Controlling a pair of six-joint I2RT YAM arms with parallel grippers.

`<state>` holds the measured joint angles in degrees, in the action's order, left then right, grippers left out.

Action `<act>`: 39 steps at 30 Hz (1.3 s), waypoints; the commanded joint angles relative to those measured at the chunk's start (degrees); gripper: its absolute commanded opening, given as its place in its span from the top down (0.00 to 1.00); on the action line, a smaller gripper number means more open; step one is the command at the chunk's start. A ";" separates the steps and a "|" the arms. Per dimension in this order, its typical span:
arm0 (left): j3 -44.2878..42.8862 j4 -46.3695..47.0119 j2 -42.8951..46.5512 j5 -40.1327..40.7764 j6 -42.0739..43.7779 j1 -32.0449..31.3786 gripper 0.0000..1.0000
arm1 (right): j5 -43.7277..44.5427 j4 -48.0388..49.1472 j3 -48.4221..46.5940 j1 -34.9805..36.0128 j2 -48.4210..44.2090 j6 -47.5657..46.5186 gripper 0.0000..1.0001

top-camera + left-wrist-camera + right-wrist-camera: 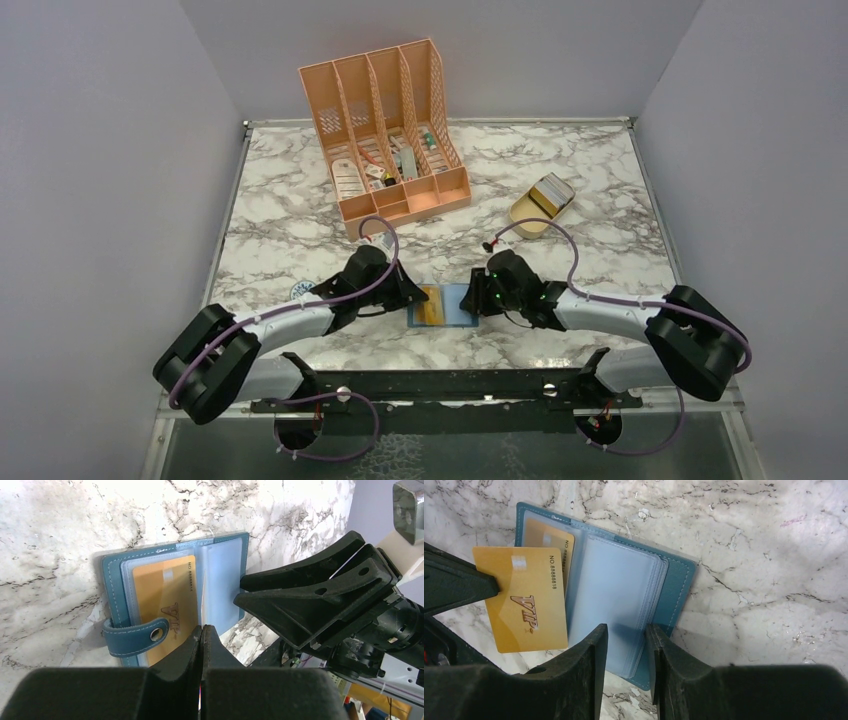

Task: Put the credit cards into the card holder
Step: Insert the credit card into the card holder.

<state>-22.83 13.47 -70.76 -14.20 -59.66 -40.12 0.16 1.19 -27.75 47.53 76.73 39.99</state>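
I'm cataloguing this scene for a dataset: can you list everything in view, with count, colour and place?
card holder: one, teal, open, near middle.
credit cards: two, gold; one in its left pocket, one held over its left half.
desk organizer: one, peach, far middle, small items inside.
oval tray: one, tan, far right, something pale inside.
disc: one, blue-white, near left.
table: one, white marble.
left gripper: one, black, shut on the loose card.
right gripper: one, black, fingers astride the holder's clear sleeves.

Bright, even light; soft shadows; sharp focus.
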 commanded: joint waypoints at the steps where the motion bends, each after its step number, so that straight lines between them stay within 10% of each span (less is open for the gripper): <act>1: -0.72 2.96 -1.01 -2.68 -1.02 0.46 1.00 | -1.60 -2.72 1.93 0.11 -0.81 1.24 0.65; 39: -9.03 -2.89 -15.12 -17.19 12.81 5.67 1.00 | -2.23 -0.50 3.53 0.11 0.80 1.19 0.66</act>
<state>-32.21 8.64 -84.38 -29.82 -45.98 -34.46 -0.93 3.05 -26.28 47.51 76.16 40.88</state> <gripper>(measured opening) 0.010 0.344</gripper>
